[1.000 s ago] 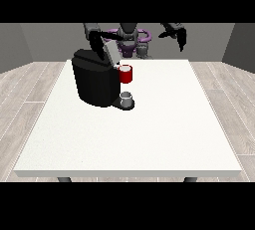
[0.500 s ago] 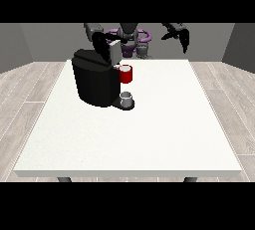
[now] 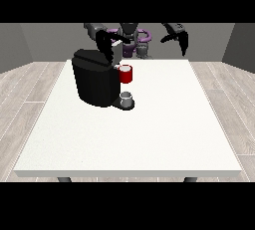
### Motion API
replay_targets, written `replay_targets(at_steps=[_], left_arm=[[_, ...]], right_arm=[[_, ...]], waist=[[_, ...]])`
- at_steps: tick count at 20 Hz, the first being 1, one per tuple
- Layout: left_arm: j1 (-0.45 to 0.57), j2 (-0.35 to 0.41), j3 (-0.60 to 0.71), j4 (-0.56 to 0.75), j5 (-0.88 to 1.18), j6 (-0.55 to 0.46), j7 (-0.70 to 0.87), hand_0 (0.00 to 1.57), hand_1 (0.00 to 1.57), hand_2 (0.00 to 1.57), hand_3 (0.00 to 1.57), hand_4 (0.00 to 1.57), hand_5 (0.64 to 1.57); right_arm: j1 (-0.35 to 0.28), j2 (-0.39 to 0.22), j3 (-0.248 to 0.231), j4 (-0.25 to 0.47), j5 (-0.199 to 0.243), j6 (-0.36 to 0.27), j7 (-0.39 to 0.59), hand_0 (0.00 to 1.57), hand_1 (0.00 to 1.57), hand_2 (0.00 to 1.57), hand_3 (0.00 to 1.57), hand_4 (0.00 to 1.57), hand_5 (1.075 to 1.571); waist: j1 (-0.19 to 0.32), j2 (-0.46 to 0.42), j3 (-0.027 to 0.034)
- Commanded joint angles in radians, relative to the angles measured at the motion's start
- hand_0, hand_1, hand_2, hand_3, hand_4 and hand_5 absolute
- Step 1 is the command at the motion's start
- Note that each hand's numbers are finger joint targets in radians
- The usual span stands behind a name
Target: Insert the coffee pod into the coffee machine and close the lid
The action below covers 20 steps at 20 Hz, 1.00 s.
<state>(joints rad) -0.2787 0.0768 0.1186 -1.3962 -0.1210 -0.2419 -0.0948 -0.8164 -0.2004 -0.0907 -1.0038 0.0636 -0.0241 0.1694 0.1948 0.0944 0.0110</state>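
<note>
The hand at the view's left (image 3: 104,45) hangs over the black coffee machine (image 3: 94,78) — whether its fingers grasp anything, I cannot tell. The hand at the view's right (image 3: 180,40) is raised off the table (image 3: 149,139), fingers drooping, released — holding nothing.

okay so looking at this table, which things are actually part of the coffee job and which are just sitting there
Part of the job: coffee machine; red pod holder; hand at the view's left, above the machine.

Just there: small grey cup on the machine's base; hand at the view's right, raised off the table.
</note>
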Motion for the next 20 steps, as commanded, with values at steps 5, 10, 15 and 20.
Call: replay_targets(at_steps=[5, 10, 15, 20], left_arm=[[-0.058, -0.032, -0.055, 0.0, -0.036, 0.016, 0.0, 0.0, 0.0, 0.0, 0.0, 0.38, 1.571], [-0.058, -0.021, -0.064, -0.002, -0.009, -0.036, 0.001, 0.0, 0.0, 0.0, 0.0, 0.36, 1.571], [-0.109, -0.016, -0.054, -0.005, -0.006, -0.028, 0.01, 0.0, 0.0, 0.0, 0.0, 0.44, 1.571], [-0.153, -0.036, -0.088, 0.0, -0.006, -0.051, -0.008, 0.0, 0.0, 0.0, 0.0, 0.43, 1.571]], right_arm=[[-0.148, 0.036, 0.07, -0.058, 0.074, -0.039, 0.013, 0.0, 0.0, 0.0, 0.0, 0.2, 1.571], [-0.15, 0.006, 0.075, -0.09, 0.093, -0.026, 0.063, 0.0, 0.0, 0.0, 0.0, 0.24, 1.571], [-0.147, -0.046, 0.065, -0.158, 0.099, 0.0, 0.103, 0.0, 0.0, 0.0, 0.0, 0.15, 1.571], [-0.194, -0.083, 0.052, -0.226, 0.127, -0.032, 0.199, 0.0, 0.0, 0.0, 0.0, 0.0, 1.571]], waist=[[0.119, 0.047, -0.0115], [0.175, 0.037, -0.011], [0.208, 0.086, -0.01], [0.289, 0.146, -0.0109]])
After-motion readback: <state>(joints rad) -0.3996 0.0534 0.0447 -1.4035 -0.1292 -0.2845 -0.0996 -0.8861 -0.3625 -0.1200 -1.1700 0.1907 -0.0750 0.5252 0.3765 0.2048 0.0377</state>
